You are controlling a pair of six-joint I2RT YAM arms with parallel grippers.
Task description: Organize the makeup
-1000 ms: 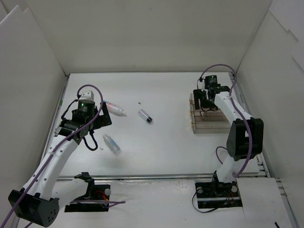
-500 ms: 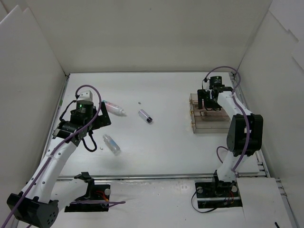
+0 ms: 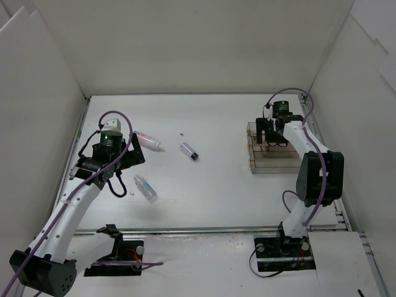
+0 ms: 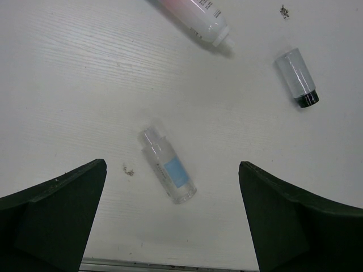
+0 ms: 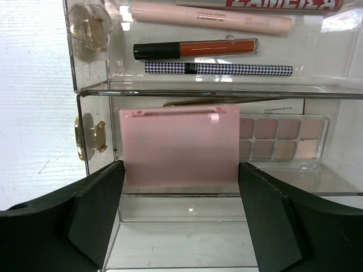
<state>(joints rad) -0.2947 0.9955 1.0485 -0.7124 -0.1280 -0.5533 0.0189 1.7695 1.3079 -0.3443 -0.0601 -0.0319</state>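
Three bottles lie on the table: a clear one with a blue label [image 4: 168, 173] [image 3: 145, 187], a pink one [image 4: 194, 16] [image 3: 148, 140], and a small clear one with a black cap [image 4: 297, 79] [image 3: 189, 151]. My left gripper [image 4: 170, 226] [image 3: 120, 162] is open and empty above the blue-label bottle. My right gripper [image 5: 180, 221] [image 3: 270, 131] is setting down a pink square in the clear acrylic box [image 3: 275, 162]. In the box also lie a brown palette [image 5: 282, 140], and on the upper tier a red pencil [image 5: 195, 49], a checked pencil [image 5: 218, 68] and a pink tube [image 5: 210, 17].
White walls enclose the table on the left, back and right. The acrylic box has gold knobs [image 5: 86, 134] on its drawer fronts. A small dark speck [image 3: 182, 133] lies near the bottles. The arm bases stand at the near edge.
My right gripper has moved slightly down over the acrylic box. My left arm has barely shifted. The bottles have not moved.
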